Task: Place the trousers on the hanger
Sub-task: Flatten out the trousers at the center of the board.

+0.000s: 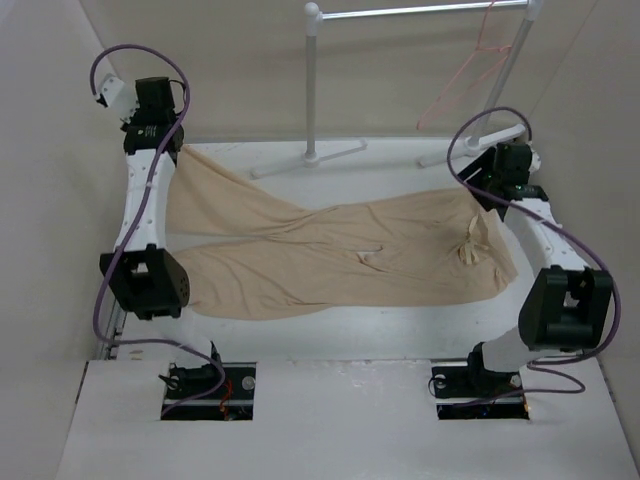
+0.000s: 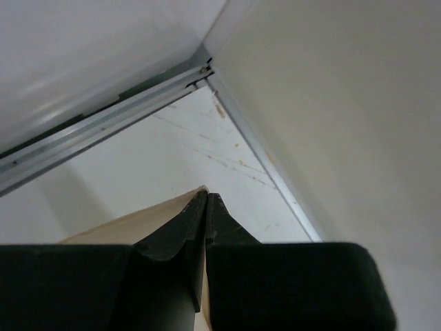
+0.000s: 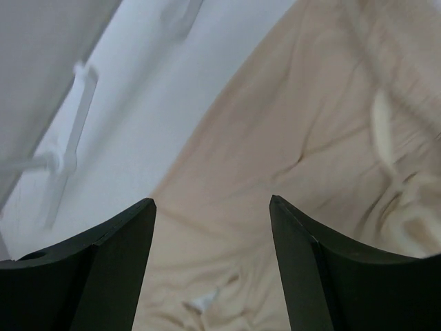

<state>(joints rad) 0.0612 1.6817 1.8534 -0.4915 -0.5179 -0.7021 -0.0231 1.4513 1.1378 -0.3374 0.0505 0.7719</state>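
Observation:
The beige trousers (image 1: 340,255) lie on the white table except for the raised hem of the far leg, legs to the left and waist to the right. My left gripper (image 1: 160,140) is at the far left corner, shut on the hem of the far leg; in the left wrist view the gripper (image 2: 208,196) pinches a beige cloth edge (image 2: 138,224). My right gripper (image 1: 492,185) hovers open over the waist end; in the right wrist view the gripper (image 3: 212,201) is wide apart above the trousers (image 3: 289,138), empty. The pinkish-red wire hanger (image 1: 470,70) hangs on the rack at the back right.
A white tube garment rack (image 1: 312,80) stands at the back, its feet (image 1: 310,157) on the table just beyond the trousers; a foot also shows in the right wrist view (image 3: 65,152). Walls close in on both sides, with a metal corner rail (image 2: 262,148).

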